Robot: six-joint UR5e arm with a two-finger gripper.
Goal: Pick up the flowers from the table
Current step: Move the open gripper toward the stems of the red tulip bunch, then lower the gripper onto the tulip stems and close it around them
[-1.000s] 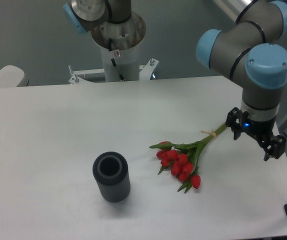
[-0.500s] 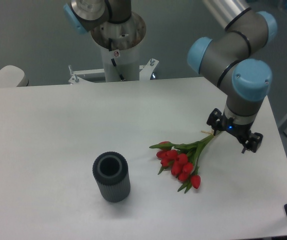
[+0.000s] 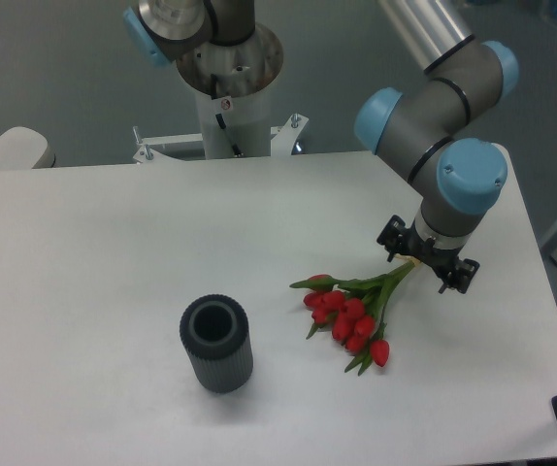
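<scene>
The flowers (image 3: 353,313), a bunch of red tulips with green stems, lie on the white table (image 3: 114,252), right of centre, blooms toward the front and stems pointing back right. My gripper (image 3: 426,260) is right above the stem ends. Its two dark fingers (image 3: 392,238) stand apart on either side of the stems, open. The pale band shows between the fingers; the stem tips are hidden behind the gripper.
A dark grey ribbed cylinder (image 3: 217,344) stands upright on the table to the front left of the flowers. The robot's base column (image 3: 230,87) rises behind the table's far edge. The table's right edge lies just beyond the gripper.
My gripper has moved left and away from the right table edge, from beside the stem ends to directly over them. The flowers have not moved.
</scene>
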